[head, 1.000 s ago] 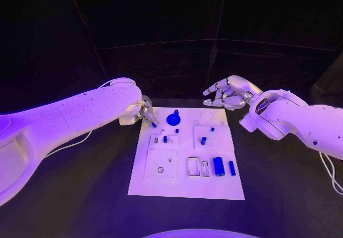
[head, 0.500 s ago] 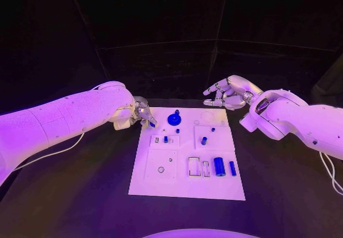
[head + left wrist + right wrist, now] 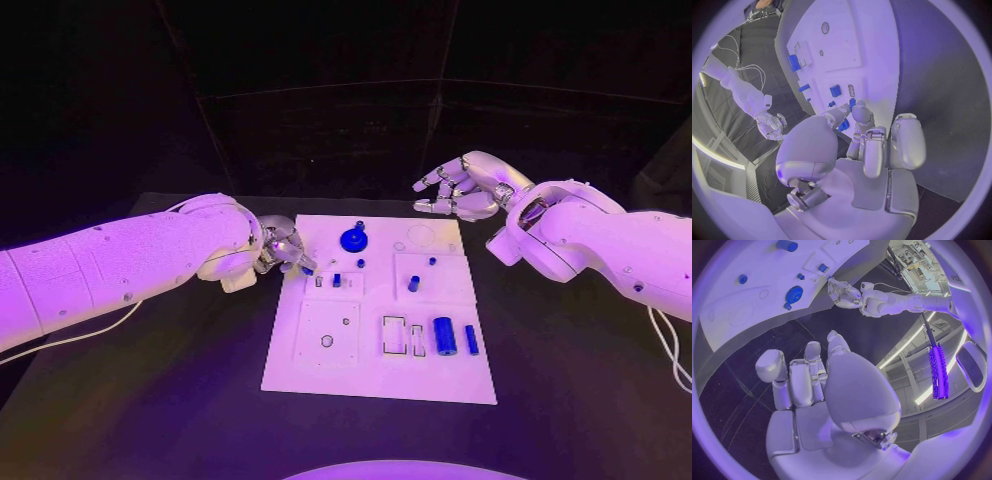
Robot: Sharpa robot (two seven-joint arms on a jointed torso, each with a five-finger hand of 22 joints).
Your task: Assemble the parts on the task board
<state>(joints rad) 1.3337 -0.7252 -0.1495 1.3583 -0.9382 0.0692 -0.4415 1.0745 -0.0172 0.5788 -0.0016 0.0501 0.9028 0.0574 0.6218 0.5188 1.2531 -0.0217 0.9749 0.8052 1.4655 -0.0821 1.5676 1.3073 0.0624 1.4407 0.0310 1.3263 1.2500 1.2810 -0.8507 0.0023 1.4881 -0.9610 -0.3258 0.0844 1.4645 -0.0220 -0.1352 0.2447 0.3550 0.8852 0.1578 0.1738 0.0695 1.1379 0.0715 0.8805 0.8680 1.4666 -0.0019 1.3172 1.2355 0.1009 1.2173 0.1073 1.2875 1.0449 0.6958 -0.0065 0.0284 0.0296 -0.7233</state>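
Task board (image 3: 378, 375) is laid flat mid-surface on the black surface (image 3: 159, 400), white. Left hand (image 3: 284, 246) is seen at the board's far left edge, w/ fingertips (image 3: 856, 111) curled down together onto a small blue part (image 3: 844, 125); the part appears pinched, though the contact is partly hidden by the fingers. Right hand (image 3: 459, 188) is held just beyond the board's far right corner, apart from the board, fingers loosely curled and separated, nothing held. On the board: round blue knob (image 3: 352, 240) near the far edge at centre; large blue cylinder (image 3: 446, 335) and slim blue peg (image 3: 470, 338) side by side toward the near right; small blue block (image 3: 411, 283) mid-board, right of centre.
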